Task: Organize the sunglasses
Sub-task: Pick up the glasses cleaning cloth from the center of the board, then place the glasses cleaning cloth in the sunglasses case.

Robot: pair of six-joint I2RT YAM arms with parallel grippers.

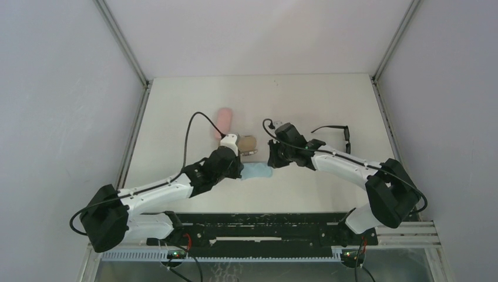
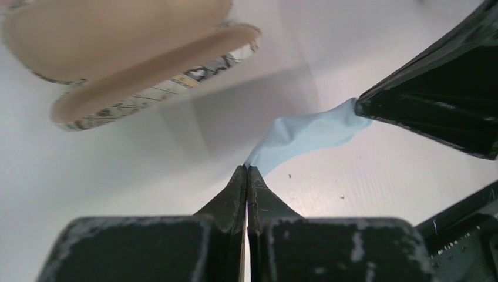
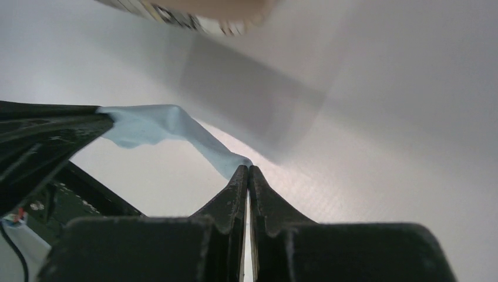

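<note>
The left claw (image 2: 247,170) is pressed closed on one end of a light-blue cloth (image 2: 305,132); its fingertips meet with the fabric pinched between them. The right claw (image 3: 247,169) is closed the same way on the opposite end of the cloth, so the cloth runs as a twisted band from one claw to the other. We cannot tell whether the cloth's middle touches the table (image 1: 317,100).

Just beyond the cloth, on the side away from the arm bases, a patterned case (image 1: 248,144) lies open, showing its tan lining. Farther beyond the cloth and a little to its left lies a pink case (image 1: 224,122), closed, near the patterned case.

The sunglasses (image 1: 346,136) lie on the table to the right of the cloth and somewhat farther back. That puts them past the right claw and apart from it, with neither claw touching them. Their temple arms are unfolded and point back toward the cloth's side, and the dark lenses are at the far right.
</note>
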